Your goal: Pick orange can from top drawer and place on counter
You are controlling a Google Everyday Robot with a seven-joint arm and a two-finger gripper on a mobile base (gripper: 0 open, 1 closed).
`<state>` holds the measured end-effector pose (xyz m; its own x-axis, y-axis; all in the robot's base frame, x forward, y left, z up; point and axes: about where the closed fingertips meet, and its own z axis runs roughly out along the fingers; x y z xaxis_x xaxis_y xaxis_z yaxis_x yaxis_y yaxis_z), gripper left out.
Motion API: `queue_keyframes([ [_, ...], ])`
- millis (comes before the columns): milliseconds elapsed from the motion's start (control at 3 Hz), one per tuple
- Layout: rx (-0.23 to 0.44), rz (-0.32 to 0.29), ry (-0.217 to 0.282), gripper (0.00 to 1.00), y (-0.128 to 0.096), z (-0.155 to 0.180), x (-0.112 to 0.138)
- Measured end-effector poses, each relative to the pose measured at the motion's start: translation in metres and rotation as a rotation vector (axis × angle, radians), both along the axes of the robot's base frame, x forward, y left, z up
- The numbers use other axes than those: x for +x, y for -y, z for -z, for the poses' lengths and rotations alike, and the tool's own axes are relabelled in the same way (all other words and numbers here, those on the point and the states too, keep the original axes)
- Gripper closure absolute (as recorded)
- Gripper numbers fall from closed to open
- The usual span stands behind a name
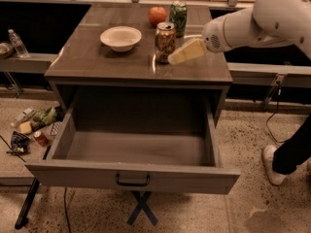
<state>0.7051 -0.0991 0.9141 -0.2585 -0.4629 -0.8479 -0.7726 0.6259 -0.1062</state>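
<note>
The orange can (pixel 165 41) stands upright on the counter (pixel 97 64), right of centre. My gripper (pixel 172 58) hangs just to the can's right, low over the counter. Its pale fingers (pixel 188 50) are open, with the tips near the can's base. It holds nothing. The white arm reaches in from the upper right. The top drawer (pixel 131 176) is pulled fully out below the counter. Its inside shows nothing in it, and its dark bar handle (pixel 132 181) sits at the front centre.
A white bowl (pixel 120 37) sits left of the can. A red apple (pixel 157 15) and a green patterned can (pixel 178 17) stand behind it. Litter (pixel 34 127) lies on the floor at left. A person's leg and shoe (pixel 284 161) are at right.
</note>
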Motion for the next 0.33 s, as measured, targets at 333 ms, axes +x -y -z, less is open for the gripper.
queue_keyframes([
  [333,-0.074,0.163,0.025,0.0,0.0372,-0.0299,-0.048],
])
